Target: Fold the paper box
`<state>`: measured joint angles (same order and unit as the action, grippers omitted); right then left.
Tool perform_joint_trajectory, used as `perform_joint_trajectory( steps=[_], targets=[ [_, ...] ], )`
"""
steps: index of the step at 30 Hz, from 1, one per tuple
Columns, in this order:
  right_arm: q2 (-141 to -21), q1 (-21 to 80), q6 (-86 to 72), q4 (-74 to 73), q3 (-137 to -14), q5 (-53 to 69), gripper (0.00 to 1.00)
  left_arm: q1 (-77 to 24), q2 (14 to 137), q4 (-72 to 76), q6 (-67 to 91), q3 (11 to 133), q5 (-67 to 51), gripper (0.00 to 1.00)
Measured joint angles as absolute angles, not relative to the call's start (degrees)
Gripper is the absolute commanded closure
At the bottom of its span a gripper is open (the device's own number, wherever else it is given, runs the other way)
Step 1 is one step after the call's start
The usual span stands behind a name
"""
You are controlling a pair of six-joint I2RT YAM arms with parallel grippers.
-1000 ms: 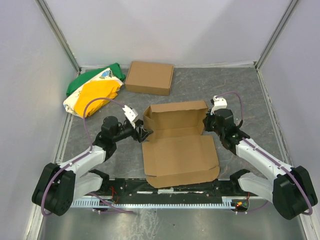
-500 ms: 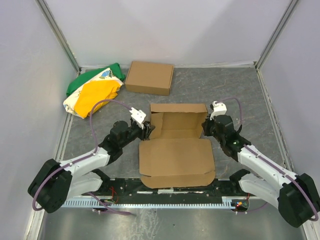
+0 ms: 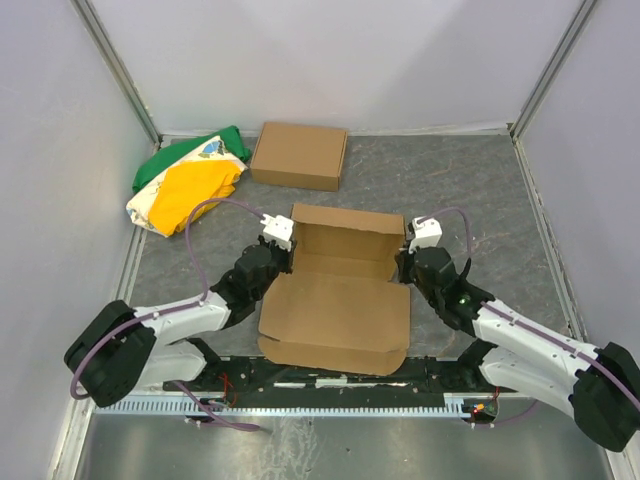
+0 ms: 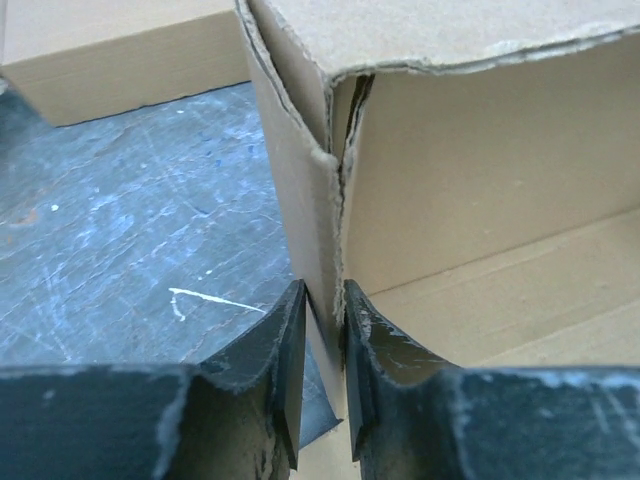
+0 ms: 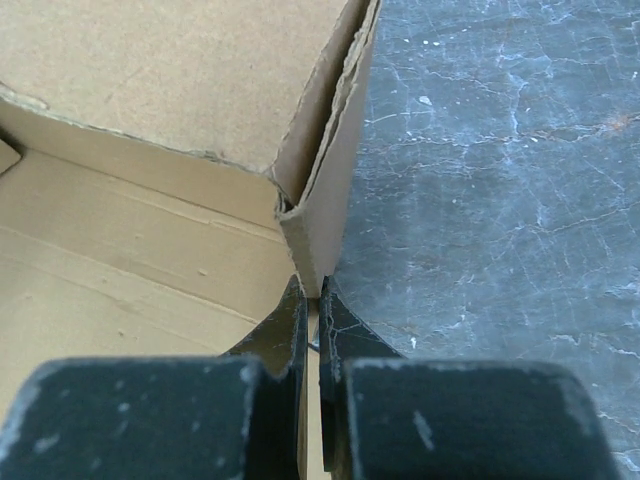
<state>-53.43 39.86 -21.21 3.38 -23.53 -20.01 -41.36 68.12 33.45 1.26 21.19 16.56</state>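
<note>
The paper box (image 3: pixel 340 305) lies open mid-table, its back wall upright and its wide front flap flat toward the arms. My left gripper (image 3: pixel 291 262) sits at the box's left rear corner. In the left wrist view its jaws (image 4: pixel 323 300) stand narrow, pinching the upright left side wall (image 4: pixel 300 200). My right gripper (image 3: pixel 403 262) is at the right rear corner. In the right wrist view it (image 5: pixel 312 292) is shut on the thin right side wall (image 5: pixel 322 215). The box floor (image 5: pixel 130 250) shows to its left.
A ready-made brown cardboard box (image 3: pixel 299 155) stands at the back, also seen in the left wrist view (image 4: pixel 120 50). A green, yellow and white bag (image 3: pixel 185 185) lies at the back left. White walls with metal rails enclose the grey table (image 3: pixel 480 190).
My left gripper has moved in to the box's left rear corner and closed on the side wall. The box has shifted nearer and to the left, the right gripper following with its wall.
</note>
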Motion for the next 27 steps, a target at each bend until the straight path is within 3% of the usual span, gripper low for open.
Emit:
perform_joint_trajectory(
  steps=[4,21,23,25,27],
  targets=[
    [-52.75,43.27,-21.8,4.73,-22.22,-23.22,0.98,-43.22,70.89,36.84,2.39,20.69,23.88,0.96],
    [-54.08,49.06,-23.4,6.48,-21.54,-30.24,0.98,-56.21,94.13,66.96,-3.49,21.41,59.64,0.97],
    [-54.76,49.34,-23.59,6.39,-21.98,-30.79,0.98,-56.99,96.62,71.46,-5.39,21.54,61.78,0.91],
    [-55.2,49.54,-23.75,6.39,-22.2,-31.16,0.98,-57.63,98.56,75.35,-7.14,21.61,63.72,0.69],
    [-55.29,49.71,-23.79,6.2,-22.31,-31.24,0.98,-57.89,99.2,77.89,-9.15,21.61,66.0,0.56]
  ],
)
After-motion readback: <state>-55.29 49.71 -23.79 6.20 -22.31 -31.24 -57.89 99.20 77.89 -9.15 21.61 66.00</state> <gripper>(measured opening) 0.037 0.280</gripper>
